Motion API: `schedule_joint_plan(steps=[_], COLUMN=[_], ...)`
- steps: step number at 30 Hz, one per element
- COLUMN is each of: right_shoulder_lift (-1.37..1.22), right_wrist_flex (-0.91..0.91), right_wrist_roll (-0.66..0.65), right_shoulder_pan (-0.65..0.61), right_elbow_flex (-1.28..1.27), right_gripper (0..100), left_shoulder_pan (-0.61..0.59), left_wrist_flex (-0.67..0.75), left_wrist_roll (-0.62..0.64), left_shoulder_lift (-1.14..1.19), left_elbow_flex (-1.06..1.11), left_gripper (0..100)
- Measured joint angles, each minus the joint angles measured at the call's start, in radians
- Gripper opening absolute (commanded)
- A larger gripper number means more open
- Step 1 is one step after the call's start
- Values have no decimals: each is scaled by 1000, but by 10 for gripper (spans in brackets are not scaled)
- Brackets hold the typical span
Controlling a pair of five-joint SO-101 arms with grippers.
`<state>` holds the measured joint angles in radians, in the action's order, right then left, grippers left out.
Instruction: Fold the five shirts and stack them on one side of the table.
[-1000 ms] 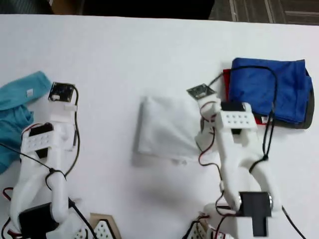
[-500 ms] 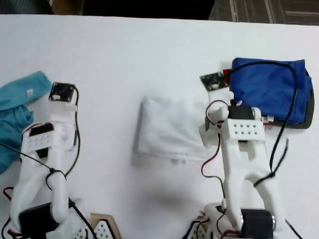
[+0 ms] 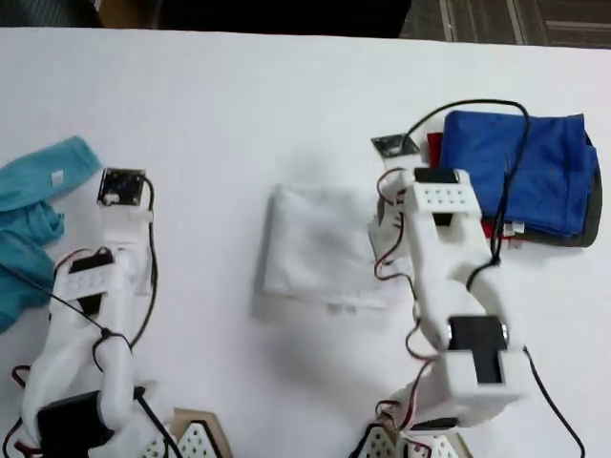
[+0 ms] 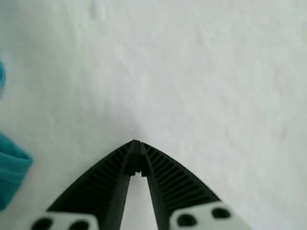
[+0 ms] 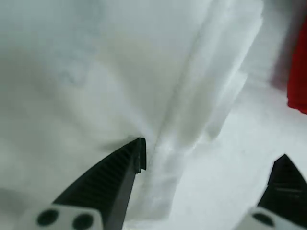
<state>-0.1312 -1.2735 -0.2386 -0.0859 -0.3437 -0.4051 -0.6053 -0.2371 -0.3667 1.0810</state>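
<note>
At the left edge of the white table: crumpled teal fabric shirt, unfolded, spread in loose lobes and running off the edge. Shows again as a teal corner in the left wrist view.

Just right of the teal shirt, near the front-left corner: left arm, white with black motor housings. Left gripper pressed together, black ribbed fingers meeting at the tips with nothing between them. Hangs over bare table surface, near the teal shirt but apart from it.

In the middle of the table, well apart from both side edges: folded white fabric shirt, a flat rectangle with layered edges on its right side. Lies flat on the surface, separate from the teal shirt and from the stack at the right. In the right wrist view, stepped fold layers of the same white shirt.

At the white shirt's right side: right arm. Right gripper spread wide, empty. One black finger low over the shirt's layered edge, the other over bare table beside it; whether the first finger touches the cloth cannot be told.

At the right edge of the table: stack of folded garments. On top, folded blue fabric shirt. Under it, red fabric garment, showing as a strip at the stack's left side and as a red patch in the right wrist view. At the bottom, dark garment, peeking out along the right edge. Black cable from the right arm looped over the blue shirt.
</note>
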Motion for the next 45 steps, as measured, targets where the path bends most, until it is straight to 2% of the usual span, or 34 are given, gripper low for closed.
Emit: schedule_joint_plan(steps=[7, 13, 15, 17, 22, 35, 42, 45], right_shoulder_lift=[-195, -298, -327, -358, -431, -470, -322, -219], right_wrist_flex=[-5, -92, -132, -176, -241, -301, -301, -301], right_wrist_roll=[127, 143, 143, 138, 14, -52, -276, -327], right_shoulder_pan=[2, 2, 2, 2, 3, 48, 146, 176], right_elbow_flex=[114, 227, 269, 313, 402, 500, 641, 704], right_gripper=[394, 385, 320, 210, 22, 20, 20, 20], left_shoulder_pan=[0, 0, 0, 0, 0, 0, 0, 0], left_wrist_flex=[3, 3, 3, 3, 3, 5, 6, 6], left_wrist_roll=[0, 0, 0, 0, 0, 0, 0, 0], left_shoulder_lift=[-3, -3, -3, -3, -3, -3, -3, -3], left_elbow_flex=[2, 2, 2, 2, 2, 2, 2, 2], left_gripper=[26, 26, 26, 26, 26, 26, 26, 26])
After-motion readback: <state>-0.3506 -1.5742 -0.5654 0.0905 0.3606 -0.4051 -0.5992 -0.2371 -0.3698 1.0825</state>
